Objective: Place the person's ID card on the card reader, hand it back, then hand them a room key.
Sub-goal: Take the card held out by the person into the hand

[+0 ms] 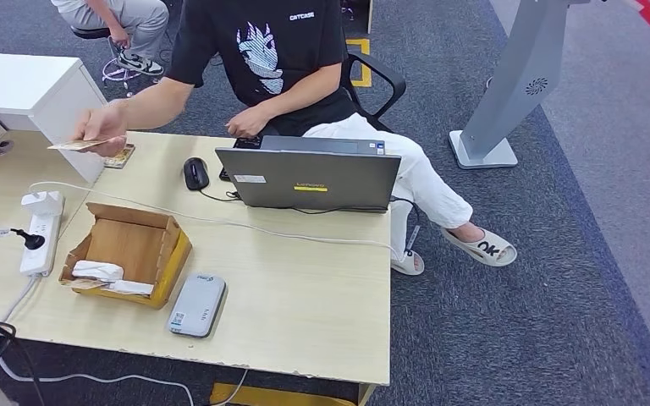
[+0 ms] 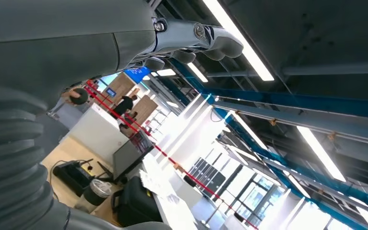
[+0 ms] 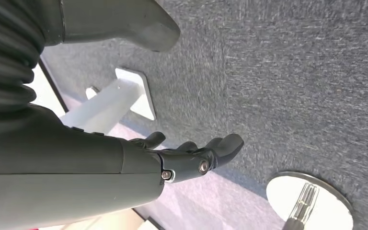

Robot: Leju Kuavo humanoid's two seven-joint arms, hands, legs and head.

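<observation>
- In the right wrist view the right hand is stretching out from the left edge over grey carpet; its dark fingers are lying nearly straight and a little apart, and they are holding nothing.
- In the left wrist view the left hand is pointing up toward the ceiling lights; its fingers are bending slightly and nothing is lying in them.
- In the head view, at the lower middle of the frame, a grey card reader is lying flat on the light wooden table, just beside the right of an open cardboard box.
- Some white and tan flat pieces are lying inside the box; I cannot tell if they are room keys.
- At the left edge a white power strip is lying on the table with a black plug in it.
- Further back, in the middle, a grey laptop is standing open with its back to the camera, and a black mouse is lying to its left.
- At the upper left, a seated person in a black shirt is holding out the ID card in a hand above the far left part of the table; the card is well apart from the reader.
</observation>
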